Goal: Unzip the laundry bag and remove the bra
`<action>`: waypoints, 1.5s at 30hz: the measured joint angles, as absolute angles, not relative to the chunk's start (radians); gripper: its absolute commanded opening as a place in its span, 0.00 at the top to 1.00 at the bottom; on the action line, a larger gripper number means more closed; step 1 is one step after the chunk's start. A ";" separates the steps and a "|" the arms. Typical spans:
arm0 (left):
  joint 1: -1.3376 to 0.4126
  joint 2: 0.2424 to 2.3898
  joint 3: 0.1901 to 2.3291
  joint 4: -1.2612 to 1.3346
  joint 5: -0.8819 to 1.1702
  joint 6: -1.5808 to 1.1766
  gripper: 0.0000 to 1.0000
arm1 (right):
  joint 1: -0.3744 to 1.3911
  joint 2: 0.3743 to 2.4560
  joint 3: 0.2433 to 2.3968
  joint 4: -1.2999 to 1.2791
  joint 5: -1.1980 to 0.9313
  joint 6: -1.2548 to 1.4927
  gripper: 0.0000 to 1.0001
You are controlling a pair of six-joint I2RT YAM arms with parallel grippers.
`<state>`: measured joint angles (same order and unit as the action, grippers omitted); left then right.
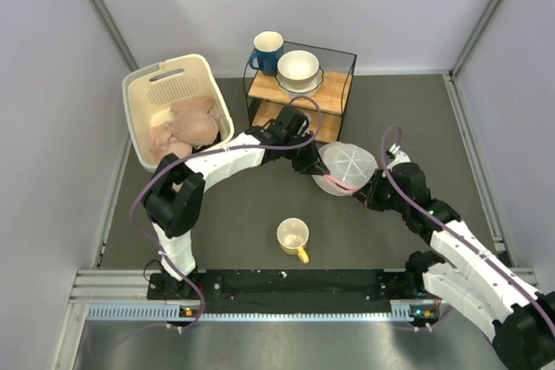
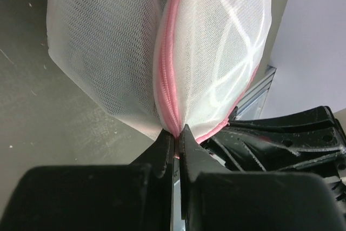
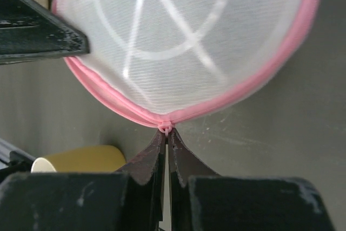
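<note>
At far left, the cream basket point(image 1: 139, 101) holds pale cloths point(image 1: 186, 127). The left tool point(image 2: 175, 133) is pinched narrow on the pink zip rim of the laundry bag point(image 1: 347, 166), which sits right of the worktop's point(image 1: 243, 214) centre, near the wooden rack point(image 1: 299, 93). The right tool point(image 3: 166, 136) is clamped narrow on the rim's small pink tab point(image 3: 165, 129), opposite.

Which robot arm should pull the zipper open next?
Probably the right. The right gripper pinches a small pink tab on the laundry bag, likely the zip pull. The left gripper clamps the zip rim itself, so it seems better suited to steadying.
</note>
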<state>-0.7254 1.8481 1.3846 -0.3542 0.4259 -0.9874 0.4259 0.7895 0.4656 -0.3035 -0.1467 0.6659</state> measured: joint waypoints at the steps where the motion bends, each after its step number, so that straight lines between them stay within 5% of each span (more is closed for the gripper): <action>1: -0.721 1.848 1.389 -0.362 0.430 -0.978 1.00 | 0.416 0.779 0.466 -0.318 -0.139 0.656 1.00; 10: -0.672 1.885 1.505 -0.450 0.495 -0.834 0.98 | 0.390 0.715 0.466 -0.391 -0.108 0.630 1.00; 13: -0.672 1.940 1.602 -0.488 0.514 -0.777 0.73 | 0.408 0.710 0.466 -0.392 -0.109 0.649 1.00; 14: -0.672 1.956 1.631 -0.501 0.517 -0.759 0.53 | 0.420 0.712 0.466 -0.391 -0.106 0.658 1.00; 16: -0.671 1.983 1.679 -0.519 0.521 -0.730 0.39 | 0.451 0.726 0.474 -0.397 -0.101 0.677 1.00; 17: -0.669 1.989 1.693 -0.529 0.520 -0.719 0.22 | 0.467 0.741 0.482 -0.397 -0.101 0.688 1.00; 21: -0.661 1.979 1.706 -0.563 0.490 -0.683 0.10 | 0.495 0.794 0.502 -0.376 -0.102 0.728 1.00; 37: -0.665 1.661 1.341 -0.442 0.427 -0.855 0.20 | 0.495 0.886 0.526 -0.299 -0.099 0.762 1.00; 45: -0.711 1.785 1.314 -0.335 0.471 -0.954 0.50 | 0.495 0.893 0.526 -0.290 -0.106 0.760 1.00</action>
